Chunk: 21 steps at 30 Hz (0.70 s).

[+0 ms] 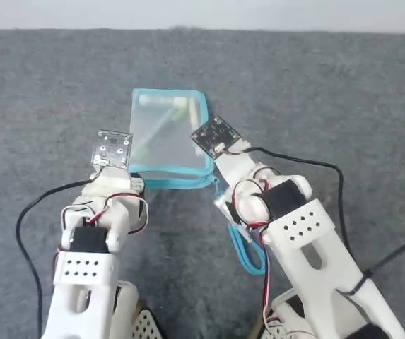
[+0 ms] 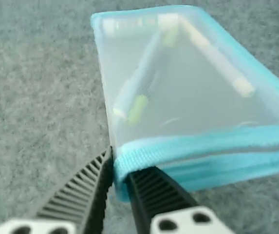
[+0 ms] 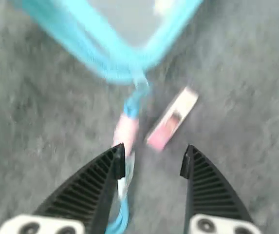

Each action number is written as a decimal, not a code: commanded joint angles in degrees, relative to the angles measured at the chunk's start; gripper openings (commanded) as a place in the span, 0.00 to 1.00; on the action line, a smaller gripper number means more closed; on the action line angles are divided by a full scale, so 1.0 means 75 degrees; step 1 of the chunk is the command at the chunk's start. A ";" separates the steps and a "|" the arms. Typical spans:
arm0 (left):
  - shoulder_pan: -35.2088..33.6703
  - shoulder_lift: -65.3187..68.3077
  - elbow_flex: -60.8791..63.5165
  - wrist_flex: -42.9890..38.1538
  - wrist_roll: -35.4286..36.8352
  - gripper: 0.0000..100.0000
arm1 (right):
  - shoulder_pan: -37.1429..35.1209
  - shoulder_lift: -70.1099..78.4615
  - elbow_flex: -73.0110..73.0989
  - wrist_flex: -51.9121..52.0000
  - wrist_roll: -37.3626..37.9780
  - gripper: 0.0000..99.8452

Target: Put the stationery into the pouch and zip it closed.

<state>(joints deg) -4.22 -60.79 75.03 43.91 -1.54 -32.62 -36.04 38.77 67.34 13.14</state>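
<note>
We see a grey, carpet-like worktop (image 1: pixel 343 92) running back to a pale strip of wall (image 1: pixel 202 13). On it lies the flat translucent pouch with turquoise binding (image 1: pixel 165 138), and through its side we make out the stationery: green-and-white pens (image 2: pixel 137 107) and a long white stick (image 2: pixel 217 58). Both white arms stretch forward from the near edge, one to each near corner of the pouch. The left end effector (image 2: pixel 121 168) is clamped on the bound edge at the pouch's near corner, its ribbed black fingers (image 2: pixel 154 190) pressing the turquoise tape from either side. The right end effector (image 3: pixel 154 151) hangs with its fingers spread apart above the worktop, just off the other near corner. A pale pink pull tab (image 3: pixel 125 129) on a turquoise cord lies against one finger. A small pink-and-white block (image 3: pixel 171 119) lies just beside it. A turquoise strap (image 1: pixel 248 254) trails under the right arm (image 1: pixel 308 240).
</note>
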 commanded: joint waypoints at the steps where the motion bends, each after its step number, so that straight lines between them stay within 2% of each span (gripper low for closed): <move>1: 0.0305 0.0059 -0.0498 0.0105 -0.0188 0.01 | -0.0229 -0.0053 -0.0023 -0.1225 0.0610 0.19; 4: 0.0293 0.0059 -0.0498 0.0105 -0.0188 0.01 | -0.0768 0.0029 -0.0012 -0.1682 0.1289 0.19; 8: 0.0328 0.0059 -0.0498 0.0105 -0.0281 0.01 | -0.1307 0.0428 -0.0035 -0.2292 0.1383 0.19; 15: 0.0328 0.0059 -0.0498 0.0117 -0.0492 0.01 | -0.1284 0.1788 -0.0047 -0.3487 0.1348 0.19; 21: 0.0328 0.0023 -0.0498 0.0117 -0.0492 0.01 | -0.0697 0.2514 -0.0645 -0.3757 0.1231 0.19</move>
<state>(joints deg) -2.37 -60.79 75.03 44.35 -4.70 -40.62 -18.11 38.42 40.79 22.64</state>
